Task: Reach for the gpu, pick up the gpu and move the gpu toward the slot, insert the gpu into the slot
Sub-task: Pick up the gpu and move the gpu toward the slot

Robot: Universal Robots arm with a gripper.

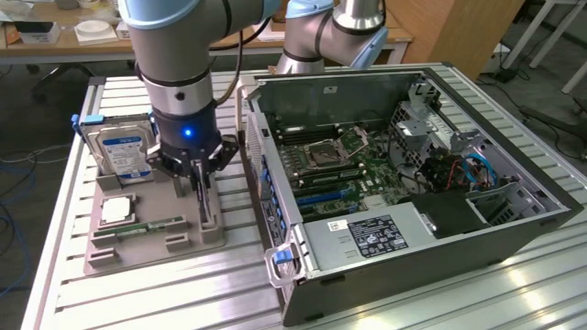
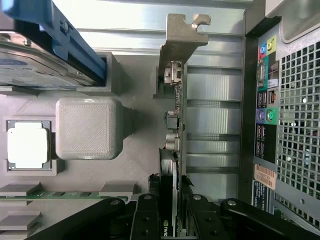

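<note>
The end effector point(image 2: 169, 222) is clenched on the gpu point(image 2: 175, 170), which stands on edge in the gray holder point(image 2: 135, 165) on the bench point(image 1: 183, 295). Farther off, toward the exterior view's right, the blue slot point(image 1: 323, 195) sits inside the open case point(image 1: 413, 240), well apart from the gpu.

The gpu point(image 2: 170, 167) runs off the wrist view's edge — its end hidden between the jaws.

Power supply label point(image 1: 372, 236), hard drive label point(image 1: 126, 152), both unreadable
</note>
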